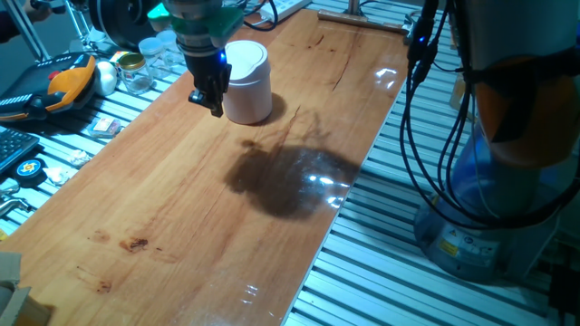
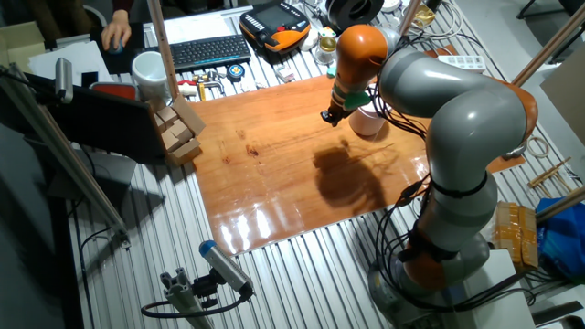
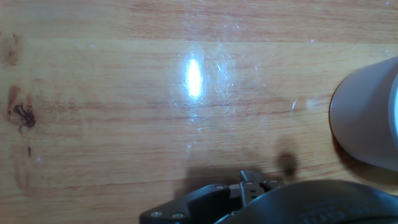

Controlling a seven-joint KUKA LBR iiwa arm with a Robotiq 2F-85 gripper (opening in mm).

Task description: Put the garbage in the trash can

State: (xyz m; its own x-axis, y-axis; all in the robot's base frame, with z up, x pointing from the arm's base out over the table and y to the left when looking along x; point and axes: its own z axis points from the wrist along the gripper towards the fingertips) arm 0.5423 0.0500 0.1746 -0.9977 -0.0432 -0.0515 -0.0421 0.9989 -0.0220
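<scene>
One gripper (image 1: 209, 98) hangs just beside the trash can (image 1: 247, 81) over the wooden table (image 1: 181, 208), fingers pressed together, and they hold nothing.

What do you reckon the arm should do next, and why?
Probably shift sideways until it is over the white plastic bin with the domed lid. The two-finger gripper hangs just beside the bin, above the wooden table. No paper wad shows anywhere, and the fingers hold nothing.
</scene>
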